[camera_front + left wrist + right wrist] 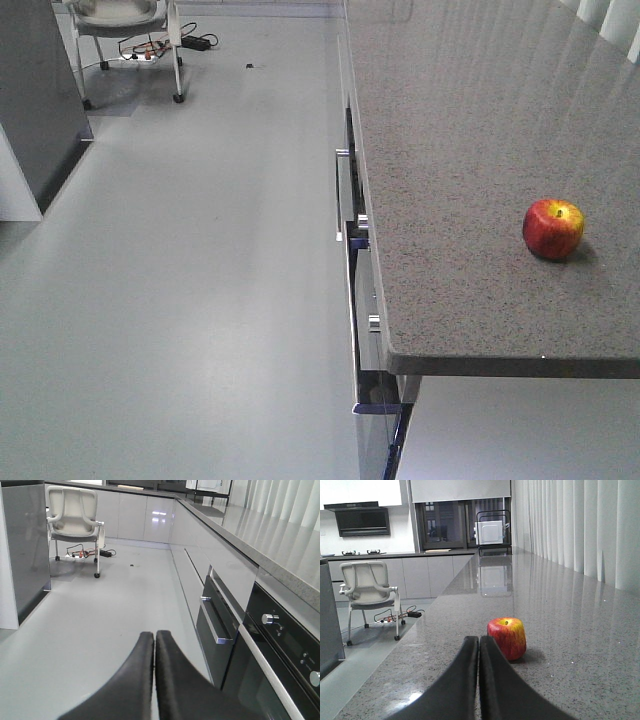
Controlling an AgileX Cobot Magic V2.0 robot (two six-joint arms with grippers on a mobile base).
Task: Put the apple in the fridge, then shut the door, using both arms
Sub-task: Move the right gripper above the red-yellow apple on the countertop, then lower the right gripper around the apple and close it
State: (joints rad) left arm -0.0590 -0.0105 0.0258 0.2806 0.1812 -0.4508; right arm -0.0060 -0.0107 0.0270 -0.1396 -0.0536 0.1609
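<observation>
The red apple [553, 228] with a yellow patch at its stem stands upright on the grey speckled countertop [460, 150], near its right side. In the right wrist view the apple [507, 637] sits just beyond and to the right of my right gripper [478, 640], which is shut and empty above the counter. My left gripper [154, 636] is shut and empty, high over the floor beside the cabinet fronts. The dark grey fridge [35, 100] shows at the far left, also in the left wrist view [25, 550]. Its door is shut and its inside is not visible.
A white chair [75, 522] stands at the far end of the floor with cables beside it. Oven and drawer fronts with metal handles [220, 630] line the counter's left side. A microwave [492, 532] sits at the counter's far end. Curtains hang on the right.
</observation>
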